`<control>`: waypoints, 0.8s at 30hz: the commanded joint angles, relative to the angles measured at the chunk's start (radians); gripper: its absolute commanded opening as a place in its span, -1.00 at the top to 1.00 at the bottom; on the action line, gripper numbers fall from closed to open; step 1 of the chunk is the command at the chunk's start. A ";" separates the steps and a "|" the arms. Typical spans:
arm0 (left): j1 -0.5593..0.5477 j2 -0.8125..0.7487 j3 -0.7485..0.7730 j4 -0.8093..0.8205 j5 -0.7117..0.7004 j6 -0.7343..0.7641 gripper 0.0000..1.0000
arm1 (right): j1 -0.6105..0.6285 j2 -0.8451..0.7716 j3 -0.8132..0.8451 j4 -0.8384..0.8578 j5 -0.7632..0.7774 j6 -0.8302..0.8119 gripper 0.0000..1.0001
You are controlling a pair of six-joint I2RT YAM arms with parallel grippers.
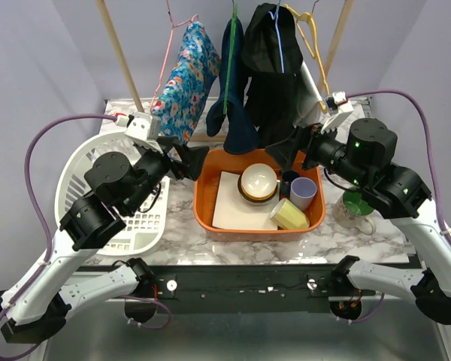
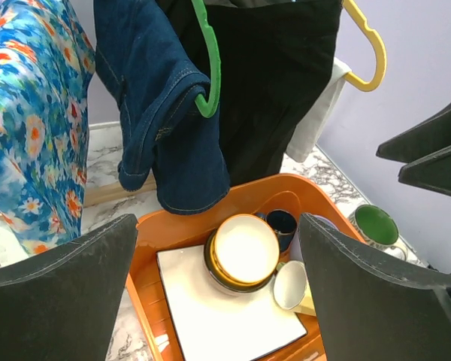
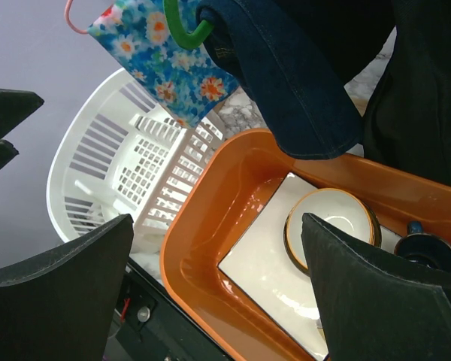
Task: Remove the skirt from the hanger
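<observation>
Two arms bend inward above the tub. Left gripper and right gripper gape empty, near the denim skirt on its hanger.

Both arms raised and turned inward, jaws wide, empty.
My left arm folds up from its base and angles right; the left gripper points inward, its fingers spread far apart. My right arm mirrors it, angling left; the right gripper gapes the same way, fingers well apart. The two grippers face each other, apart, gripping nothing.
</observation>
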 commanded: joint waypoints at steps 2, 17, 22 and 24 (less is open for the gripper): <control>-0.004 0.016 0.030 0.030 0.006 0.011 -0.98 | 0.006 -0.013 -0.008 0.007 0.010 -0.016 -1.00; -0.002 0.152 0.174 -0.088 -0.305 0.077 -0.98 | 0.006 -0.050 -0.071 0.061 -0.066 -0.048 -1.00; 0.014 0.317 0.335 -0.187 -0.427 0.189 -0.94 | 0.006 -0.110 -0.125 0.128 -0.161 -0.103 -1.00; 0.069 0.361 0.414 -0.200 -0.404 0.204 -0.88 | 0.006 -0.119 -0.143 0.159 -0.220 -0.121 -1.00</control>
